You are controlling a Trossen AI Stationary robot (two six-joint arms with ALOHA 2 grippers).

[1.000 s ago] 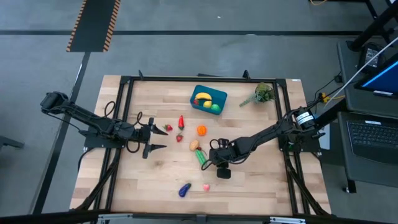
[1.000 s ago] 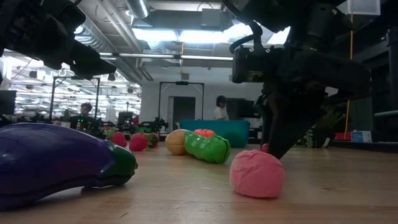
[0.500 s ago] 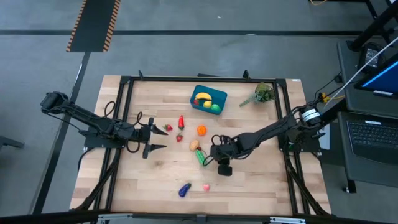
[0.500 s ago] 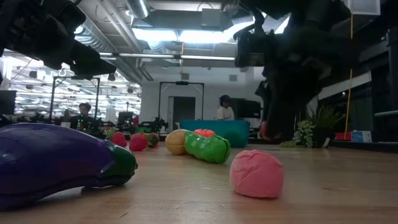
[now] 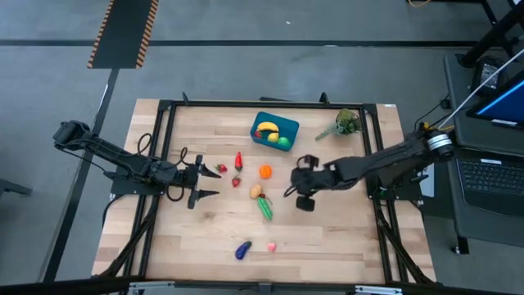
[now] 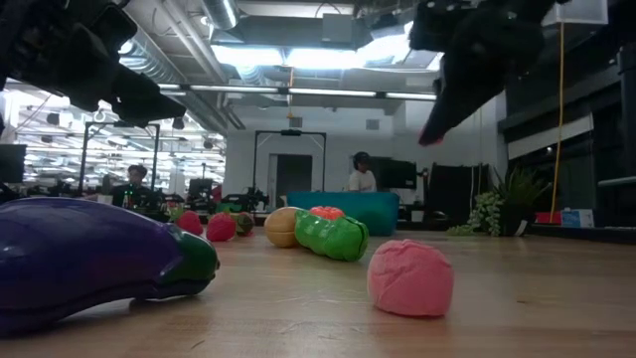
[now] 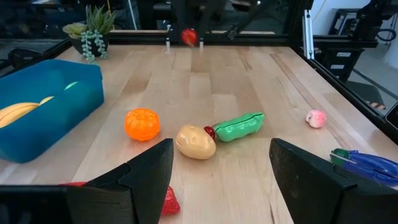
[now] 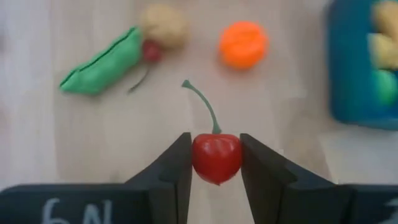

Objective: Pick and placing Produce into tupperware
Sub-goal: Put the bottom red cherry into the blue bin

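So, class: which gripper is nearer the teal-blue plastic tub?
Right. The right gripper, shut on a red cherry, hangs near the teal-blue plastic tub; the left gripper waits farther off.

right tool [image 8: 216,163] lifted off the table, carried its red cherry [image 8: 216,155] toward the tub [image 5: 274,131]
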